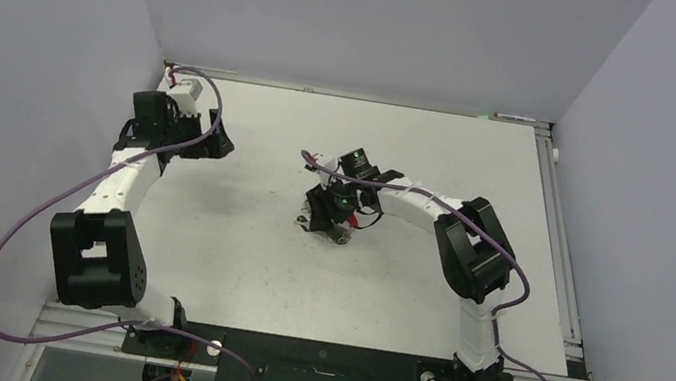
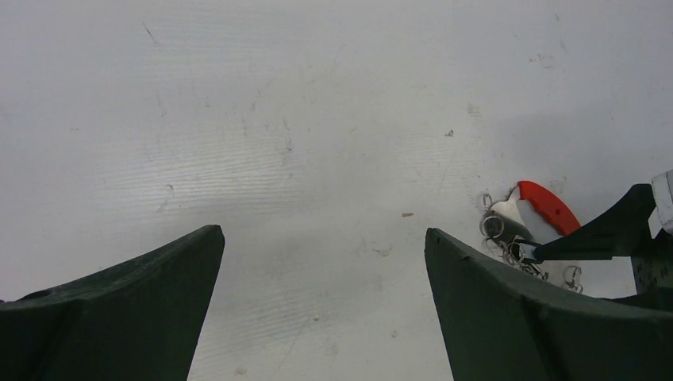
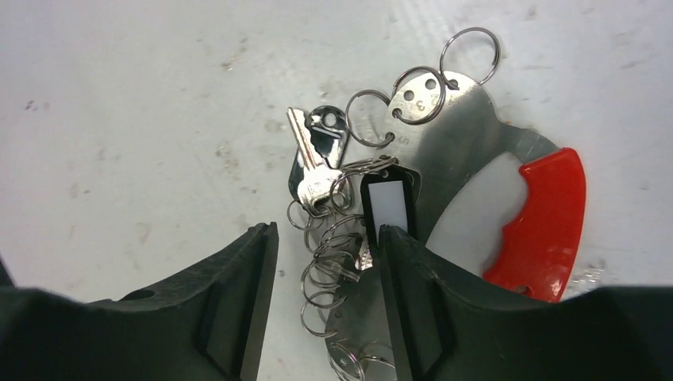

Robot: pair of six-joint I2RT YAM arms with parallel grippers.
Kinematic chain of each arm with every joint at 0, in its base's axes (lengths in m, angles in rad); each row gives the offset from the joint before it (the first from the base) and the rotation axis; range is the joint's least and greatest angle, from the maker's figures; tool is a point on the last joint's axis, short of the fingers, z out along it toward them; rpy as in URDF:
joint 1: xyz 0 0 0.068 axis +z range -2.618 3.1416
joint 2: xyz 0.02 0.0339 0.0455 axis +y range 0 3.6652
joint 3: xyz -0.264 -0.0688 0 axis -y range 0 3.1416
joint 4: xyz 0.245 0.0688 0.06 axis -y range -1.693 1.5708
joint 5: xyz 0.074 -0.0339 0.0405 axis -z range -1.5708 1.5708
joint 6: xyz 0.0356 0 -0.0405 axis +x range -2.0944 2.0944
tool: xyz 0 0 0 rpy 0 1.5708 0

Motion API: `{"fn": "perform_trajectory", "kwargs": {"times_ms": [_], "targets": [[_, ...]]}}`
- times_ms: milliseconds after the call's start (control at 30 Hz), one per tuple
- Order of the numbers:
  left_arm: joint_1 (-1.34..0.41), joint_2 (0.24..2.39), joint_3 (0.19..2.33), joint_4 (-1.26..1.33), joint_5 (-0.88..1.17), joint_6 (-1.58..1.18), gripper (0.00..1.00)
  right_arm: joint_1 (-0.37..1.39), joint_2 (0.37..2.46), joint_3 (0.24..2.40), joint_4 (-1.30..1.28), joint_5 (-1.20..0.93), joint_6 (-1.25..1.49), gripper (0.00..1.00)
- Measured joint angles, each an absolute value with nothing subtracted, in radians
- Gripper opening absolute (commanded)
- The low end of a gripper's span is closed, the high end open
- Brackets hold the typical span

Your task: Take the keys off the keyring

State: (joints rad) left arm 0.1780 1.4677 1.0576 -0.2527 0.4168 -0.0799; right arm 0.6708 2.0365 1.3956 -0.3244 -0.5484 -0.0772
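Right gripper spread over the keyring loops, left gripper spread and empty; keys look light, slippery, so pinch a key head.

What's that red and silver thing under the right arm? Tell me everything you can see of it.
The keyring is a flat, curved band of silvery metal with a red grip along one side, lying flat on the white table. Thin wire rings chain off its punched holes, carrying two small keys and a black-framed white tag. The right arm's open fingers straddle the ring chain.
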Motion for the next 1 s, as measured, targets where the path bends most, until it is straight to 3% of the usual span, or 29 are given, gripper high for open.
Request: {"fn": "perform_trajectory", "kwargs": {"times_ms": [100,333,500,733,1000], "targets": [[0.166,1.494,1.061,-0.265,0.447,-0.086,0.96,0.675,2.02,1.382,-0.341,-0.618,-0.057,0.67],[0.0,1.545,1.061,-0.305,0.452,-0.064,1.0,0.519,1.873,1.314,-0.325,-0.681,-0.02,0.68],[-0.131,1.613,1.097,-0.329,0.468,-0.046,0.82,0.383,1.824,1.269,-0.279,-0.682,-0.009,0.68],[-0.311,1.753,1.192,-0.347,0.371,-0.031,0.66,0.35,1.822,1.178,-0.27,-0.669,0.015,0.68],[-0.458,1.815,1.202,-0.357,0.292,0.008,0.57,0.309,1.822,1.174,-0.245,-0.662,0.029,0.68]]}}
